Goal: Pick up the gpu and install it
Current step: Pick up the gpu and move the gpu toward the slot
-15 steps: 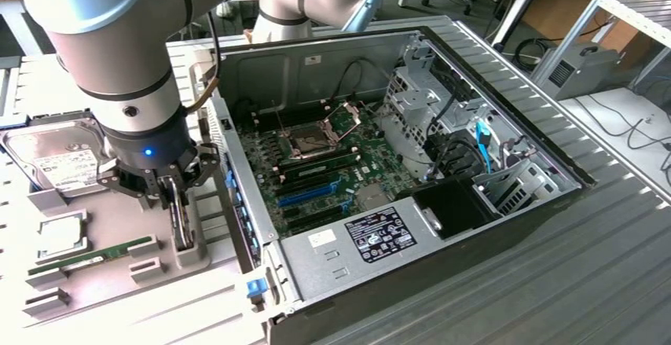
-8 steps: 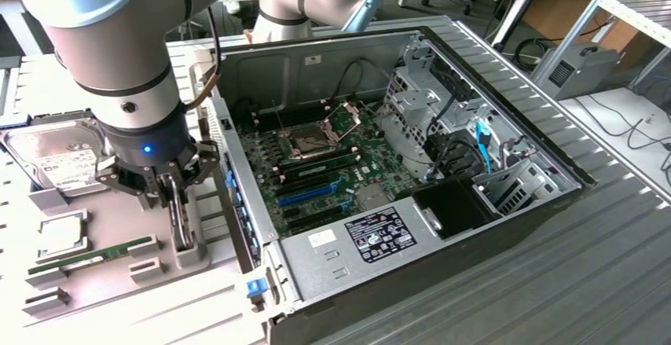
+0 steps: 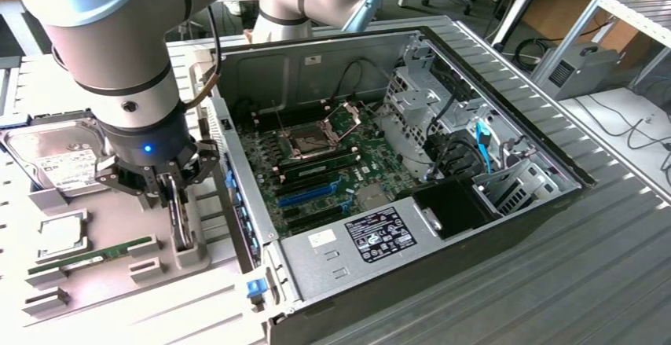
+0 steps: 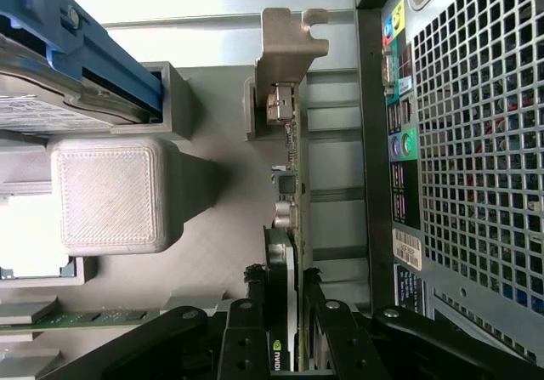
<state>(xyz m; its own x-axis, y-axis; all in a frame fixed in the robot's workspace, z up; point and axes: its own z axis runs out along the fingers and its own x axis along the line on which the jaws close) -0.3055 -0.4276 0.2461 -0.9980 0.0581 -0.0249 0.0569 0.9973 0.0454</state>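
The gpu stands on edge in a grey holder on the parts tray, to the exterior view's left of the open computer case. In the wrist view the gpu shows edge-on, a thin black card with its pale metal bracket at the far end. My gripper hangs straight down over the card. Its black fingers press on both faces of the card, so the gripper is shut on it. The card's lower edge still sits in the holder.
A silver hard drive with blue rails, a square chip and a green RAM stick lie on the same tray. The case wall rises close beside the gripper. The motherboard with a blue slot lies inside.
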